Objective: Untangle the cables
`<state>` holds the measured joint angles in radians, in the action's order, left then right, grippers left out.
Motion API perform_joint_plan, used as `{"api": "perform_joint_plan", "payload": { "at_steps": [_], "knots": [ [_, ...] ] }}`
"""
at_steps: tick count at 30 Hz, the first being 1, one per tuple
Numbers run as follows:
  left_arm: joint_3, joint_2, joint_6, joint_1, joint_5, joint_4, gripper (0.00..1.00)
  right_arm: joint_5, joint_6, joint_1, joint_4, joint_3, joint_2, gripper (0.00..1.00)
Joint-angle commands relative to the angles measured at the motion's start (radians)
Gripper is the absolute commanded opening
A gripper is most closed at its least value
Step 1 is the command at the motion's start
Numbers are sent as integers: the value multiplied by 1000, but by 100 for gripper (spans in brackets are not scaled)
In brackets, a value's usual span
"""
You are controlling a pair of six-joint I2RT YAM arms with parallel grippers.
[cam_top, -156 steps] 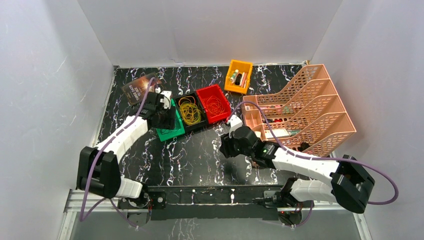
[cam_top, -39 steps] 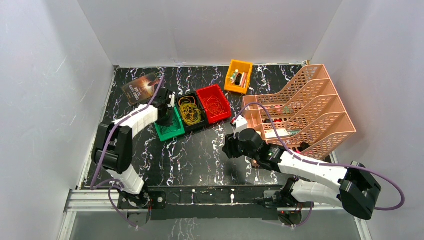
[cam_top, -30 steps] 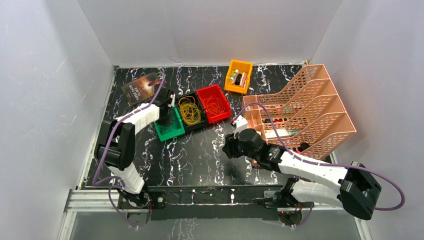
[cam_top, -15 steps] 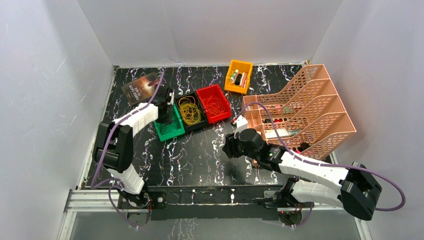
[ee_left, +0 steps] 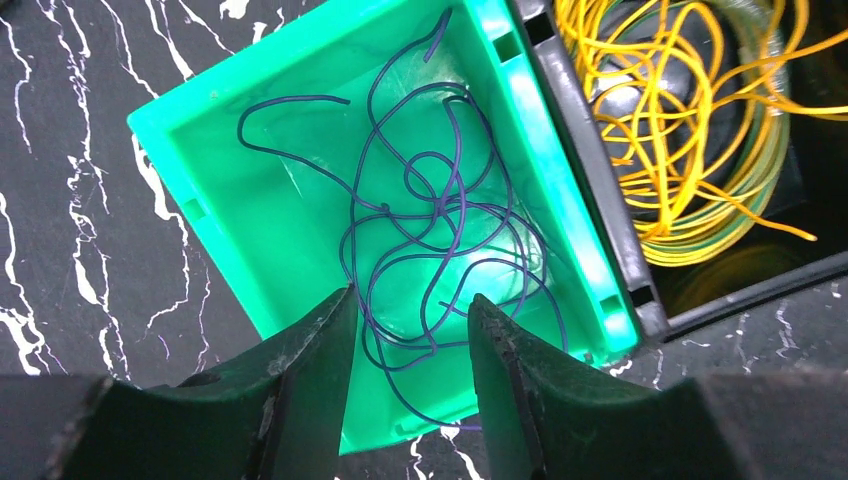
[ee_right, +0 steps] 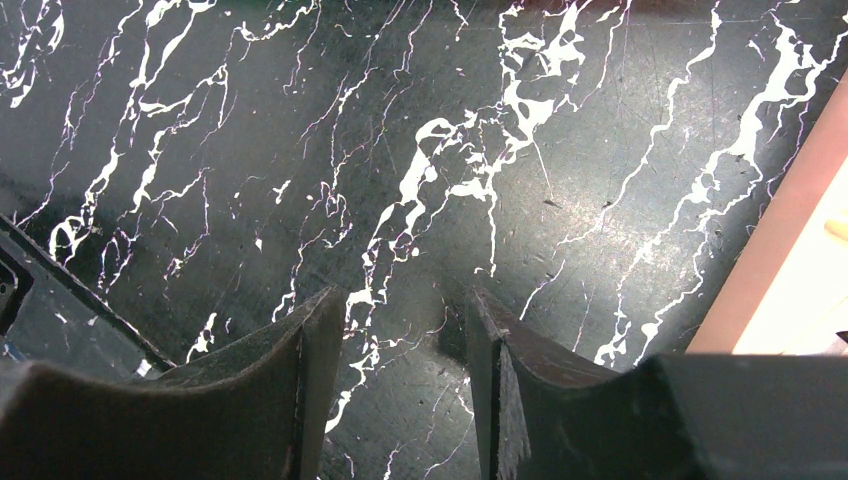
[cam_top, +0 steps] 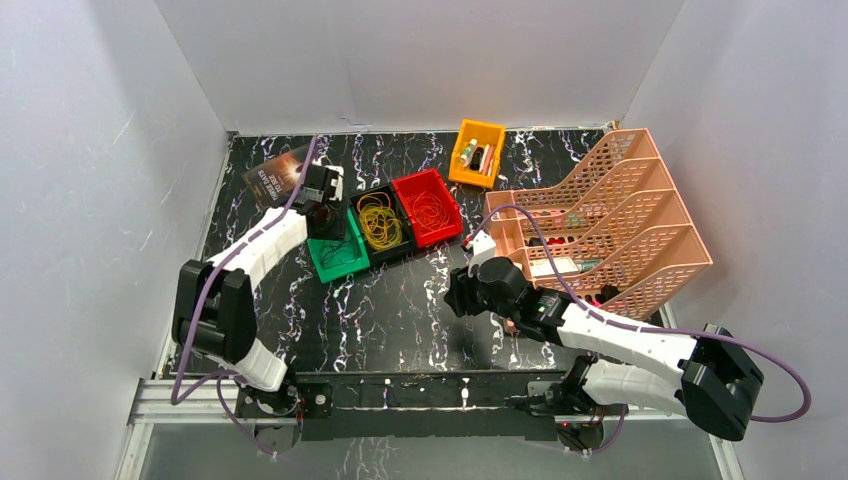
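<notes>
Left gripper [ee_left: 408, 318] hangs over the green bin [ee_left: 230, 190], jaws parted with a clear gap and nothing held. The dark purple cable [ee_left: 440, 215] lies loose on the bin floor below it, with loops sprawled across most of the floor and one end poking up toward a corner. The green bin's wall sits tight against the black bin [ee_left: 590, 190], which is stuffed with yellow cables [ee_left: 690, 140]. Next along, touching that one, is the red bin [cam_top: 415, 177] with orange cable [cam_top: 433, 212] inside. Right gripper [ee_right: 405, 320] is open too and empty, low over bare worktop [cam_top: 380, 310], with the edge of the pink file rack [cam_top: 600, 220] just to its right. The roomiest stretch is the middle of the worktop, on the near side of the bins.
</notes>
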<state>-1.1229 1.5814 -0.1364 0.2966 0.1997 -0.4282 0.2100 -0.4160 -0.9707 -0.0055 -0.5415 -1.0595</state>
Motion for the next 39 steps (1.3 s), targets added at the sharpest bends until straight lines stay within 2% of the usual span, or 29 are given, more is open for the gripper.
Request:
{"api": "perform_joint_plan", "payload": {
  "at_steps": [1, 9, 17, 24, 32, 39],
  "knots": [
    [15, -116, -13, 1, -46, -8, 45, 12, 0, 2, 8, -22, 9, 57],
    [128, -286, -66, 1, -133, 88, 50, 50, 13, 1, 1, -34, 56, 60],
    [216, -378, -119, 1, -174, 130, 54, 135, 12, 2, -1, -27, 127, 63],
    [215, -332, -84, 1, -299, 61, 48, 139, 16, 2, -3, -31, 109, 64],
    [132, -234, 80, 1, -262, -61, 45, 117, 0, 1, 17, -16, 93, 64],
    [76, -162, 131, 6, -268, -74, 44, 106, 3, 1, 12, -14, 88, 65]
  ]
}}
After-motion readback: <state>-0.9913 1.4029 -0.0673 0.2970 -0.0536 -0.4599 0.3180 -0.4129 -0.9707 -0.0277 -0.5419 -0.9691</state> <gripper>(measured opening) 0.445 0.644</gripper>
